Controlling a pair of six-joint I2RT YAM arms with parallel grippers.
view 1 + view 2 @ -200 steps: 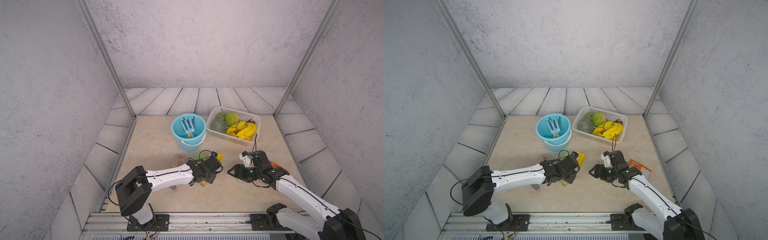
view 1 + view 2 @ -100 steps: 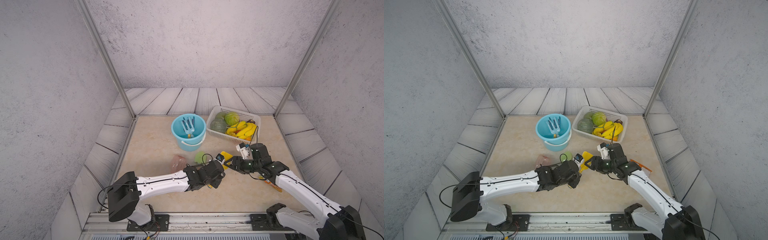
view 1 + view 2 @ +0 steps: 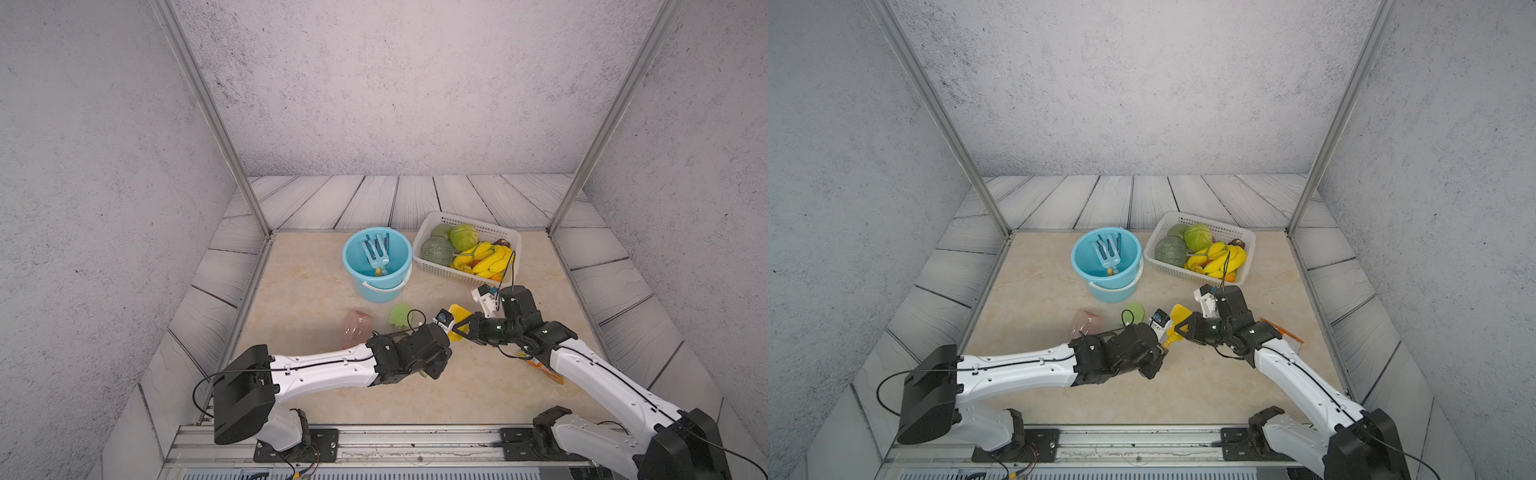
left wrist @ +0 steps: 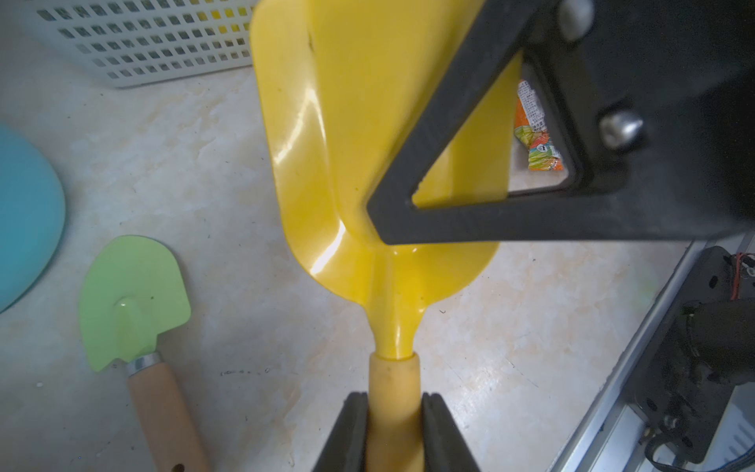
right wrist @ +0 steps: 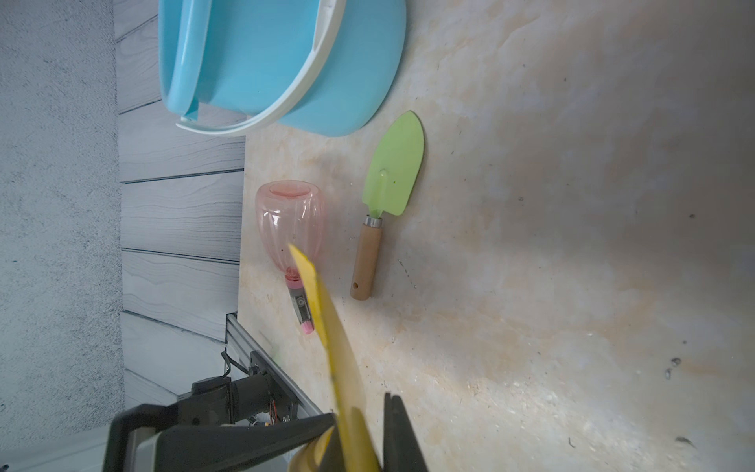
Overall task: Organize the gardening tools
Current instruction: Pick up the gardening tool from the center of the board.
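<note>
Angling inward, left claw [image 4: 394, 408] and right claw [image 5: 359, 412] pinch yellow trowel [image 4: 327, 143]

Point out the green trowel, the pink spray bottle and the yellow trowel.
green trowel [image 5: 394, 171]: right wrist view, on the blade.
pink spray bottle [image 5: 290, 220]: right wrist view, on the body.
yellow trowel [image 4: 310, 163]: left wrist view, on the blade.

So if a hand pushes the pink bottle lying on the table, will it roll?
The pink bottle lies on its side and its body is round, so it would probably roll if pushed sideways. It looks clear and empty, so it is likely light and easy to knock away. Its ribbed wall seems thin and may dent under a firm squeeze.
</note>
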